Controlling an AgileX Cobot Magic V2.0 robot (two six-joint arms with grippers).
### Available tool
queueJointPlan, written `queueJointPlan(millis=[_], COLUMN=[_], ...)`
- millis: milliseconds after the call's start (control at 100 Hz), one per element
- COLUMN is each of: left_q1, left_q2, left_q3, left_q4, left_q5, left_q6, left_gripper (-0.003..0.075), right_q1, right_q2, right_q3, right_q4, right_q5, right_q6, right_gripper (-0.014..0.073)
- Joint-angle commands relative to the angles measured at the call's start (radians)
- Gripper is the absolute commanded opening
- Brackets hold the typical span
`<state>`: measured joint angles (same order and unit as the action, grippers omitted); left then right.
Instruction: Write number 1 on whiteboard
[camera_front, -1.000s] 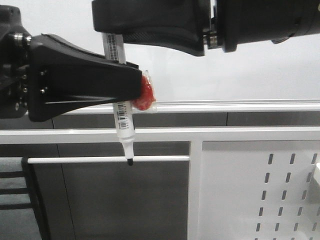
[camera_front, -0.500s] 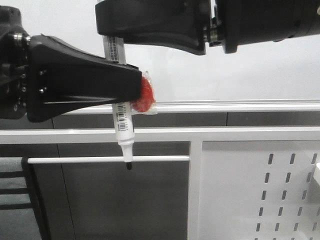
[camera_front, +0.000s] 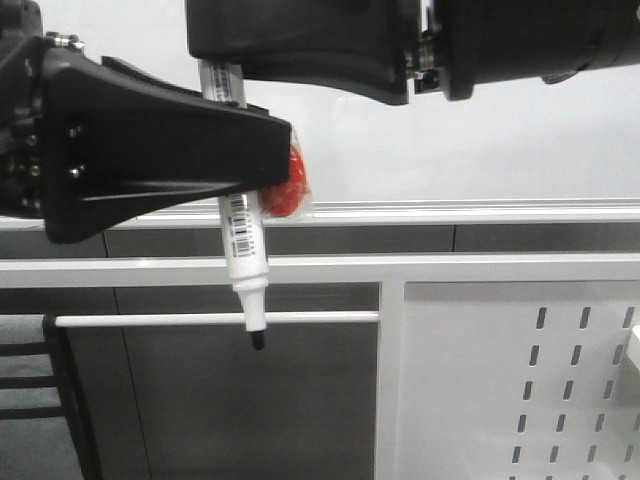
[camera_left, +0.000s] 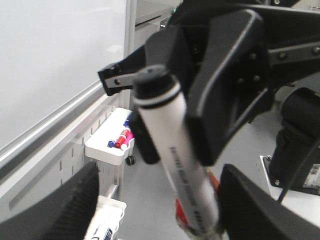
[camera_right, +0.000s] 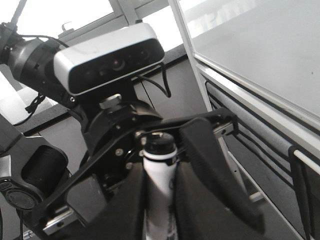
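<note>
Only the right hand grips the marker below the whiteboard's rail.

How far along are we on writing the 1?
Done: the marker is uncapped, its black tip pointing down. In hand: the right gripper is closed around it and the left gripper is opening, below and in front of the whiteboard. Left: no stroke shows on the visible board.

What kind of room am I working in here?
Probably an office or lab corner set up for writing. A whiteboard with a metal rail fills the back, a slotted white panel stands below it, and a small tray of markers hangs nearby.
</note>
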<state>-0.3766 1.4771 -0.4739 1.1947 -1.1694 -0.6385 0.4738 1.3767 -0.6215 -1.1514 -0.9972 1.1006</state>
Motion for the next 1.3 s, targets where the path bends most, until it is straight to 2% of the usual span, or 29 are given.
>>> queueJointPlan(millis=[0, 510, 1050, 1290], left_q1=[0.001, 0.001, 0.001, 0.064], left_q2=[-0.024, -0.024, -0.024, -0.026], left_q3=[-0.023, -0.023, -0.023, -0.023], left_q4=[-0.079, -0.042, -0.021, -0.019], left_q5=[-0.156, -0.179, -0.179, -0.179], left_q6=[0.000, -0.012, -0.012, -0.012], left_gripper=[0.0501, 0.0503, 0.0502, 0.0501], right_q1=[0.003, 0.003, -0.010, -0.063], right_q2=[-0.029, -0.029, -0.029, -0.029], right_q3=[-0.029, -0.029, -0.029, -0.029], right_q4=[0.036, 0.036, 0.072, 0.074], right_q5=[-0.090, -0.047, 0.126, 0.138], right_q6=[0.007, 0.007, -0.040, -0.055], right_gripper=[-0.0029, -0.0029, -0.0029, -0.0029])
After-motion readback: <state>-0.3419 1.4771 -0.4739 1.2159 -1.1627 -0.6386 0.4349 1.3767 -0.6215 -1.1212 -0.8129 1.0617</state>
